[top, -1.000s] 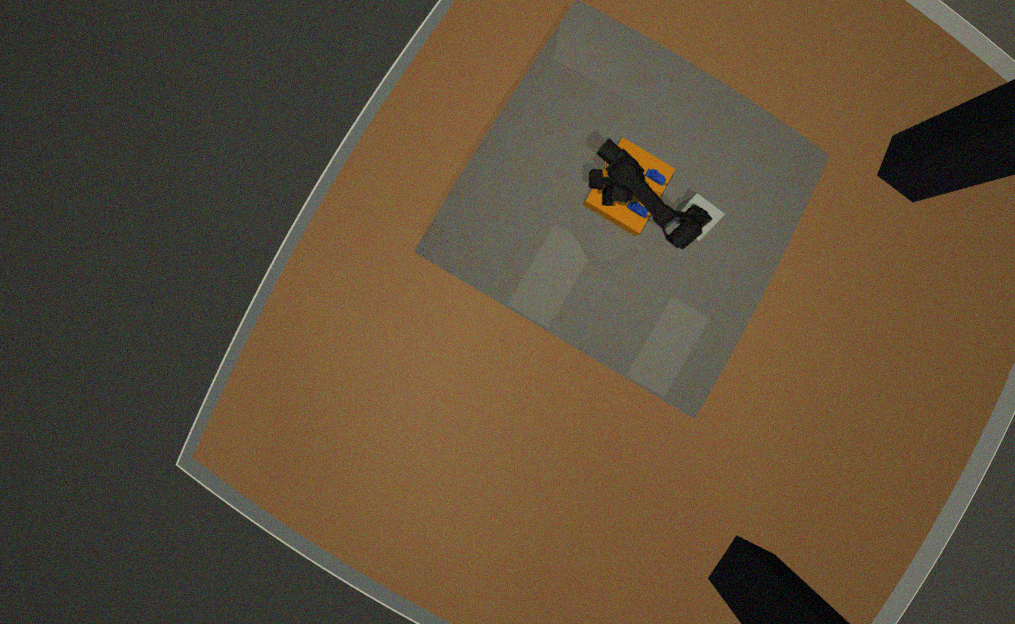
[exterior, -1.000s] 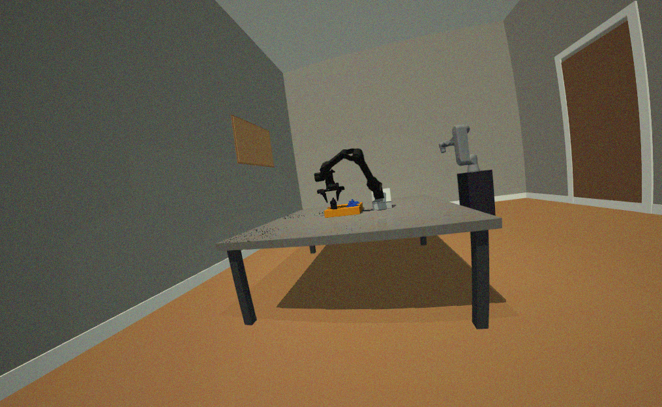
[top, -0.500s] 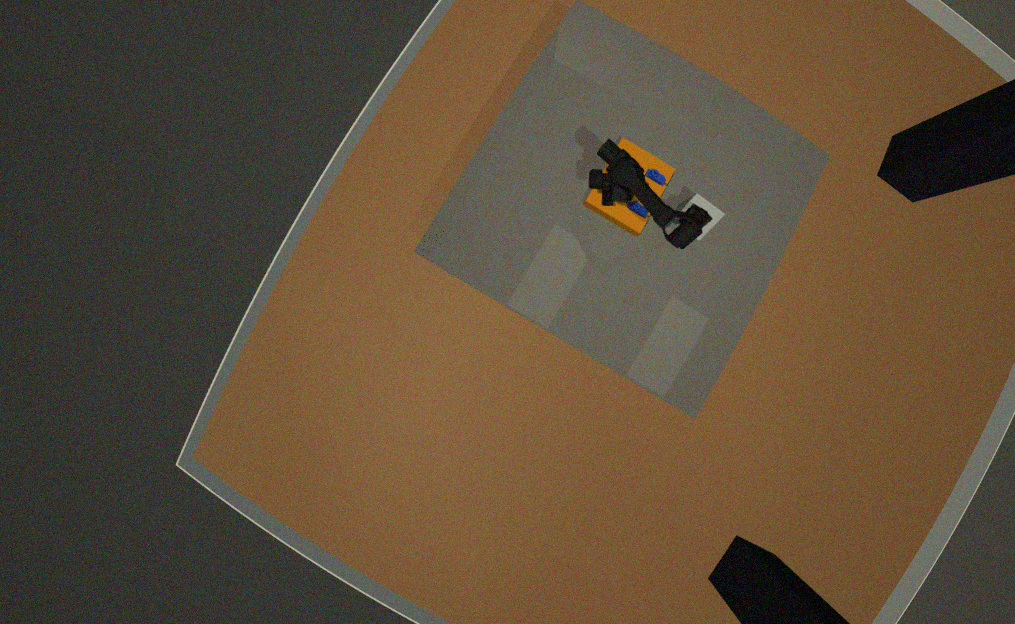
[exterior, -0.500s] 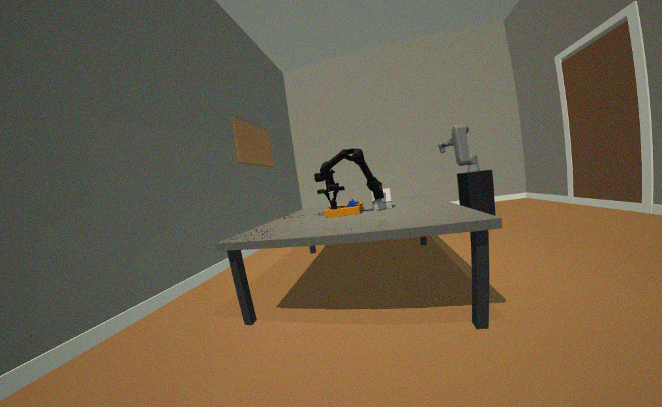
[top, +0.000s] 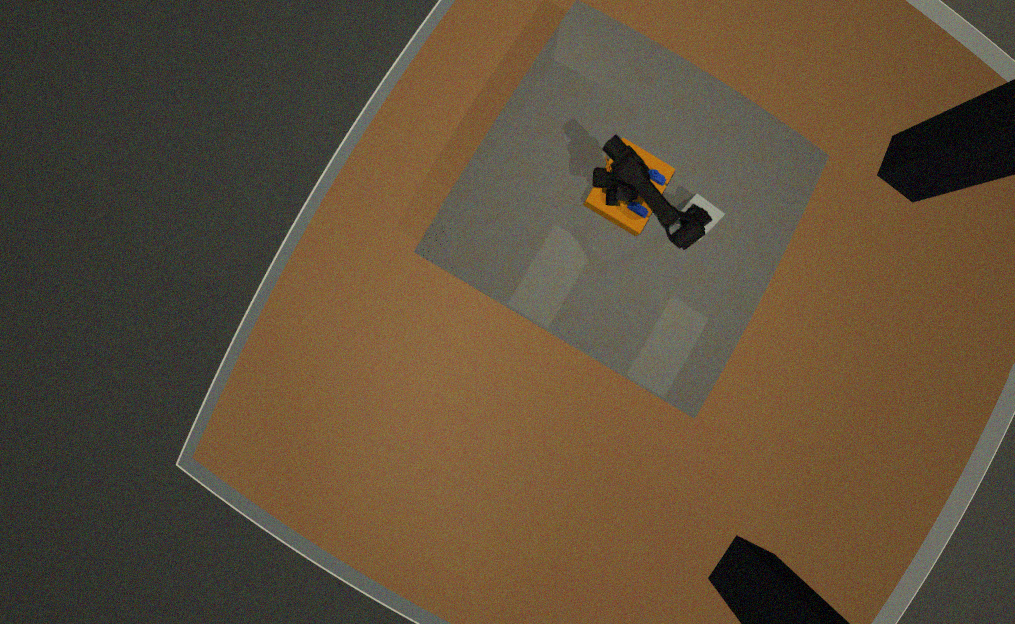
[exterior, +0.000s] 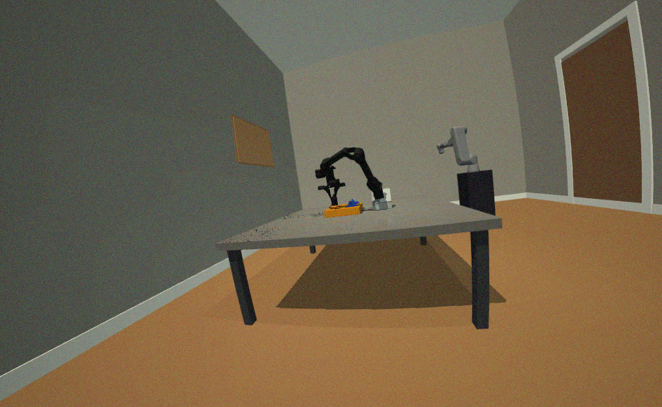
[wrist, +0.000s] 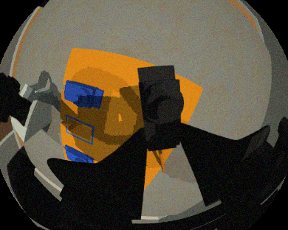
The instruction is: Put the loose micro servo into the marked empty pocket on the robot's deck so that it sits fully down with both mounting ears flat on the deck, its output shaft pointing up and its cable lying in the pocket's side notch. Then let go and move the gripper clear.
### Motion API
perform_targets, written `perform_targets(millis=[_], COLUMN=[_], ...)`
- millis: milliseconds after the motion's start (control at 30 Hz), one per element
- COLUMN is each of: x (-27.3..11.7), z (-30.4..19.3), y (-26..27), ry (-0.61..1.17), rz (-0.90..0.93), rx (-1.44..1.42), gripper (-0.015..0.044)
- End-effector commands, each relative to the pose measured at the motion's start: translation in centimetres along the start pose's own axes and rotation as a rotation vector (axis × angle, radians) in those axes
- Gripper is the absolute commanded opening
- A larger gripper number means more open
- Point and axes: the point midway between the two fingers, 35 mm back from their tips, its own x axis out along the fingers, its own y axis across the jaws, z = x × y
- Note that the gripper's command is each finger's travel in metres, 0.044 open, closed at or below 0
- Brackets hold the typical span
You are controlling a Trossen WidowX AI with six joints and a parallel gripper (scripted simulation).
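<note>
servo [wrist: 159,102]: dark grey-black block with a round boss on its upper face; seen from above in the wrist view; a thin orange cable [wrist: 158,158] runs from its near end toward the gripper's base; ears too dark to make out
gripper [wrist: 160,146]: clenched on the servo, one dark finger [wrist: 123,158] on each side of the block; pointing down, above the deck's far-left part in the exterior view [exterior: 331,191]
deck [wrist: 114,67]: orange slab lying on the grey table [exterior: 399,222], under and ahead of the gripper
pocket [wrist: 79,130]: blue-outlined rectangle on the deck, left of the gripper; only orange shows inside the outline; gripper's shadow falls partly across it
blue servos: one [wrist: 84,94] beyond the pocket, one [wrist: 79,155] nearer than it, both seated in the deck, left of the gripper
arm [exterior: 359,164]: arched from its base [exterior: 379,203] on the table over to the deck
</note>
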Motion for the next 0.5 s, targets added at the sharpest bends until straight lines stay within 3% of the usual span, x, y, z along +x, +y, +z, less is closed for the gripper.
perform_targets(millis=[0,467], x=[-0.4,-0.3], z=[0.1,1.8], y=[0.1,2.3], ry=[0.007,0.006], rz=[-0.003,-0.002], rx=[-0.007,-0.005], gripper=[0.0,0.0])
